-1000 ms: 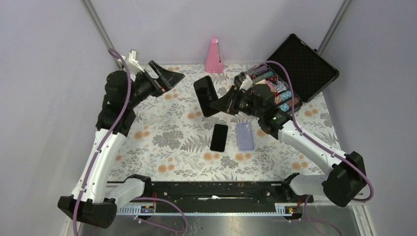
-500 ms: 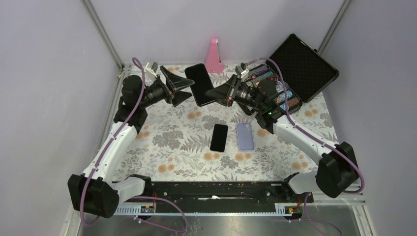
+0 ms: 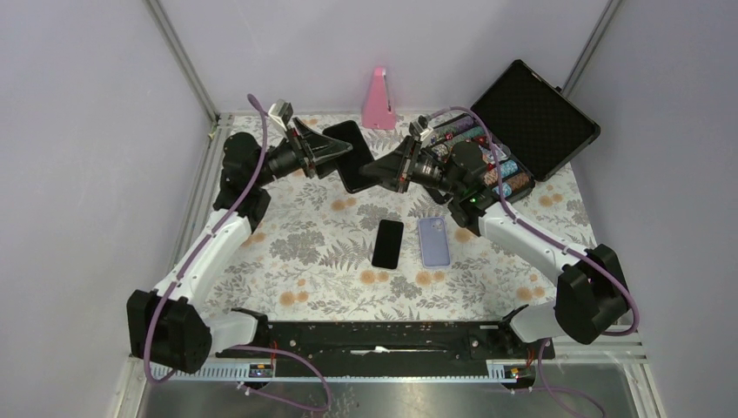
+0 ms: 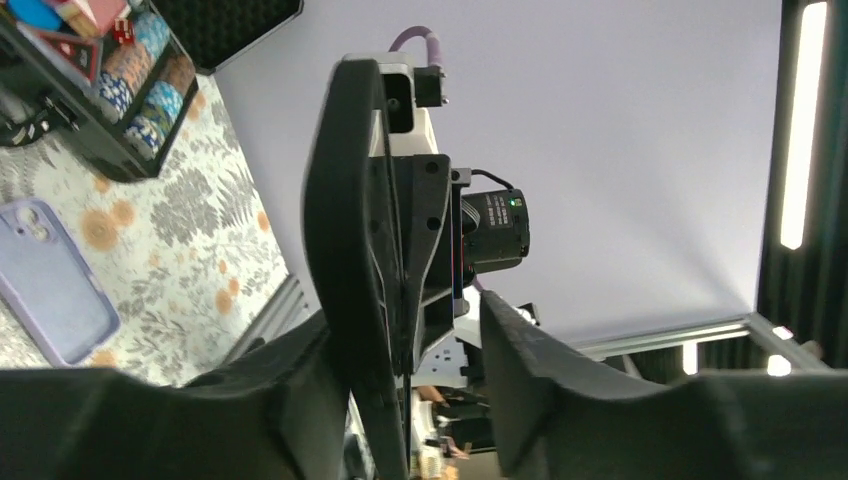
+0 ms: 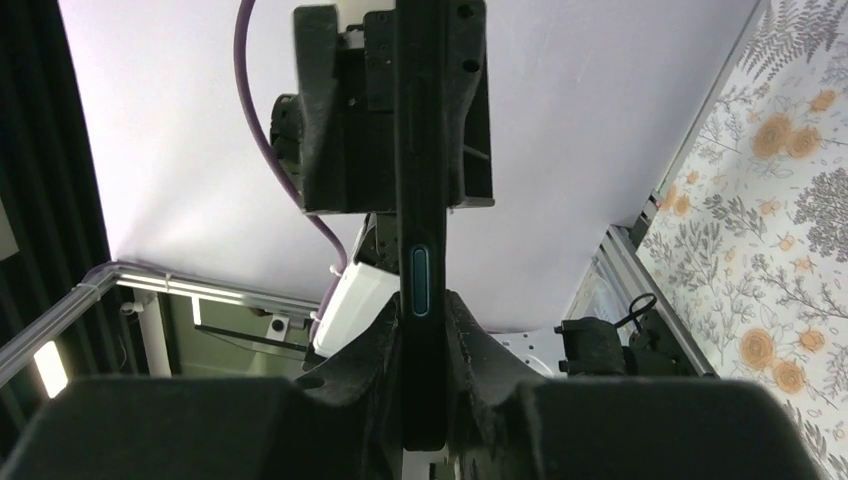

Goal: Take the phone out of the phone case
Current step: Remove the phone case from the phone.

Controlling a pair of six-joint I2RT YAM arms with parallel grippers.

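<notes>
The black, flat, rectangular phone in its dark case (image 3: 350,161) is held up in the air towards the back of the workspace, clear of any surface and tilted, its broad face turned upward. The right gripper (image 3: 370,170) pinches one long side between both fingers. The left gripper (image 3: 337,150) straddles the opposite long side, with a gap beside one finger. Edge-on it looks thin, with a small blue-green oblong side button (image 5: 419,282). I can't tell where case meets phone.

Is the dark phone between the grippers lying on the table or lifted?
Lifted: the right gripper clamps the phone in mid-air; the right wrist view shows wall behind it.
</notes>
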